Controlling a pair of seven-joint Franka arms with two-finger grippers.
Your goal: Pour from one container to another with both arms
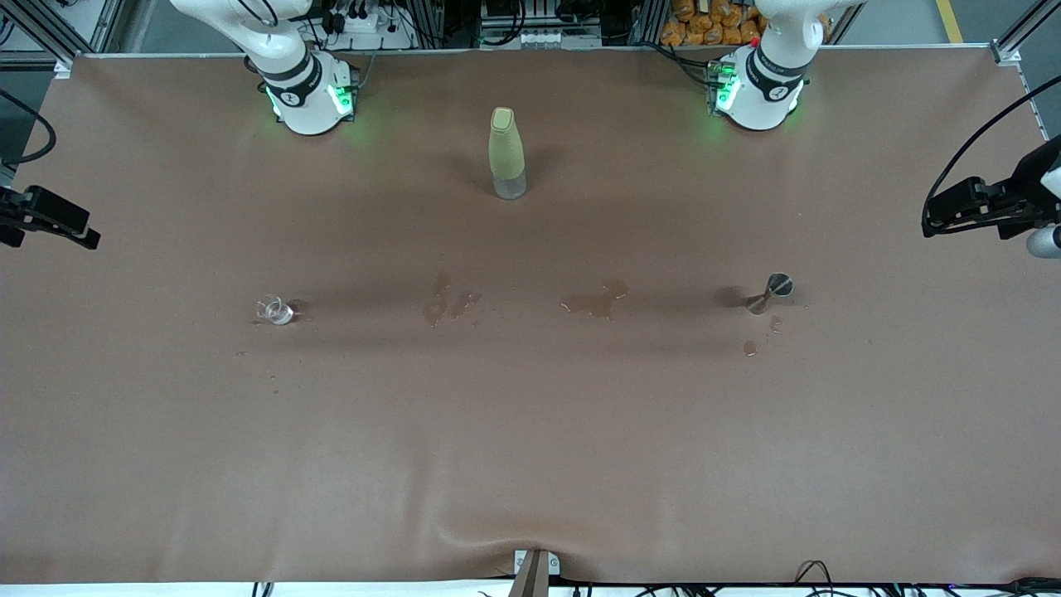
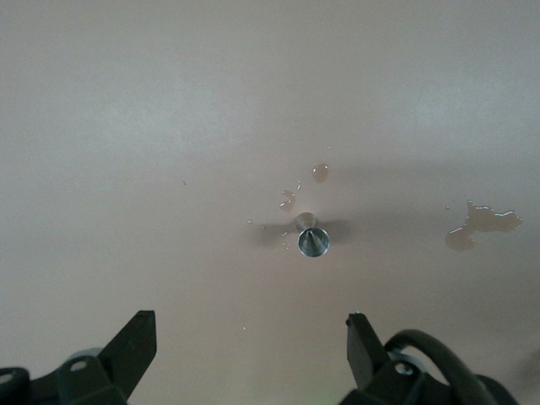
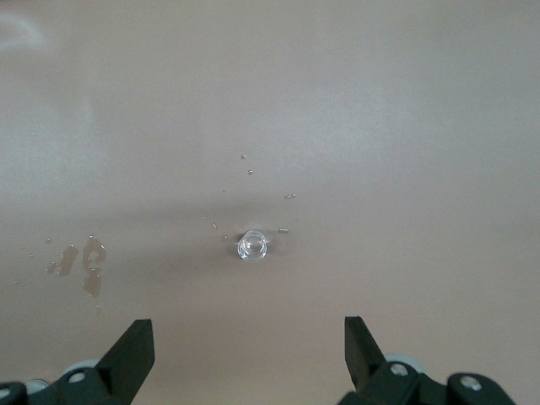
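Observation:
A small clear glass [image 1: 276,311] stands on the brown table toward the right arm's end. A metal jigger [image 1: 771,292] stands toward the left arm's end. High over the jigger [image 2: 313,242] hangs my left gripper [image 2: 251,337], open and holding nothing. Over the glass [image 3: 252,245] my right gripper [image 3: 249,342] hangs just as high, open and holding nothing too. In the front view the two arm bases [image 1: 302,87] [image 1: 758,83] show, and both hands are at the side edges of that view.
A tall yellow-green bottle [image 1: 506,153] stands upright between the two bases. Wet spill patches [image 1: 448,300] [image 1: 597,303] lie between glass and jigger, with drops [image 1: 750,347] by the jigger. My black grippers hang at both table ends.

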